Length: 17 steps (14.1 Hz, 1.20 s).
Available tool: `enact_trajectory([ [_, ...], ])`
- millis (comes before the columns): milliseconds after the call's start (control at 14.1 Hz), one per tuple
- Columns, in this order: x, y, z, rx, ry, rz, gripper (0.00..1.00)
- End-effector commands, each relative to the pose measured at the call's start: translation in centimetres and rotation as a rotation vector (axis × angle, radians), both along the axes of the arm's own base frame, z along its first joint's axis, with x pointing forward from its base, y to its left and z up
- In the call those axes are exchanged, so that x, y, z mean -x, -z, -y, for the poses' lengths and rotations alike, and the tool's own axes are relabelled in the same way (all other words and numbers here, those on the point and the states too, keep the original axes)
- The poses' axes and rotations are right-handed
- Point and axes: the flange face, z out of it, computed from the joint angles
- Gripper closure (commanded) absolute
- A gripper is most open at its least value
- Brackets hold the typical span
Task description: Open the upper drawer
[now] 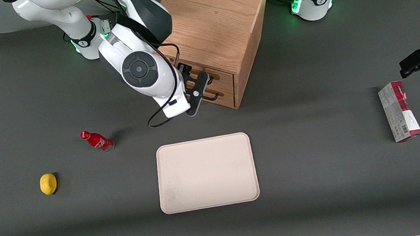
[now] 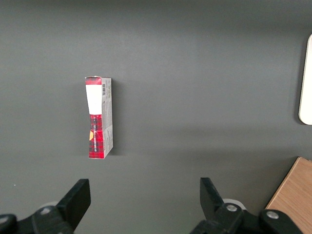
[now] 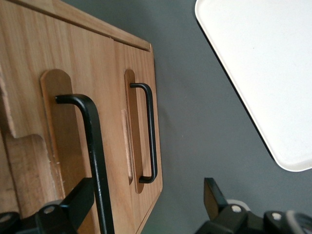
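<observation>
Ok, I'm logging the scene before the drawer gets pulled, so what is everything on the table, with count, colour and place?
Cabinet: one, light oak, between the arm bases.
Upper drawer: one, oak, black handle, looks slightly out.
Lower drawer: one, oak, black handle, shut.
Tray: one, cream, in front of the cabinet.
Bottle: one, red, toward the working arm's end.
Lemon: one, yellow, nearer the camera than the bottle.
Box: one, red and white, toward the parked arm's end.
Gripper: one, black, open around the upper handle.

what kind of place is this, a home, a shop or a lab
Most likely a robotics lab test bench. A gripper, open, sits at the upper drawer of a lone wooden cabinet. Scattered props, a cream tray and a lemon, lie on a grey mat.
</observation>
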Motion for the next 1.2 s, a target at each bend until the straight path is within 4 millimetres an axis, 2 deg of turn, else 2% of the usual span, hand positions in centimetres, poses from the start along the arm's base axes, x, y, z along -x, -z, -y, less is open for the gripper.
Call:
enact_trajectory([
  [0,1.5,0.2,-0.7,0.006,-0.051,0.033,0.0],
  [708,2.5,3.0,-0.6,-0.015,-0.116,0.05,0.0],
  [921,2.2,3.7,-0.3,-0.01,-0.111,0.041,0.0],
  [1133,1.5,3.6,0.3,-0.009,-0.095,0.045,0.0],
])
